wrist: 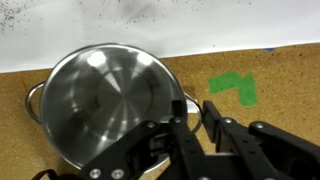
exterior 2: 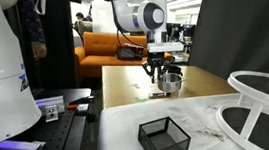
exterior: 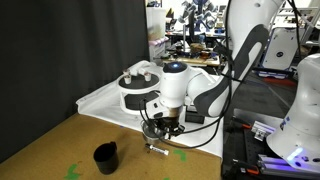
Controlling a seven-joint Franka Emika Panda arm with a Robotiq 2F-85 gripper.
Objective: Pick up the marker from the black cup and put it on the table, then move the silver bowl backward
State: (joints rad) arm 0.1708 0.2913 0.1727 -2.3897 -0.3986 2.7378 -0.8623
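The silver bowl (wrist: 100, 95) is held a little above the brown table (wrist: 270, 80) next to the white cloth; it also shows in both exterior views (exterior: 160, 128) (exterior 2: 172, 82). My gripper (wrist: 195, 118) is down at the bowl's right side. One finger is over the rim, the other is outside, and the bowl's thin wire handle (wrist: 189, 106) is pinched between them. The gripper shows in both exterior views (exterior: 165, 124) (exterior 2: 163, 74). The marker (exterior: 157, 149) lies flat on the table just in front of the bowl. The black cup (exterior: 105, 156) stands apart from it, nearer the front.
A white cloth (exterior: 100, 100) behind the bowl carries a large white-and-black round stack (exterior: 140, 85) (exterior 2: 264, 107). A black square box (exterior 2: 163, 135) sits on the cloth. Green tape marks (wrist: 232, 87) lie on the table. A black curtain hangs behind.
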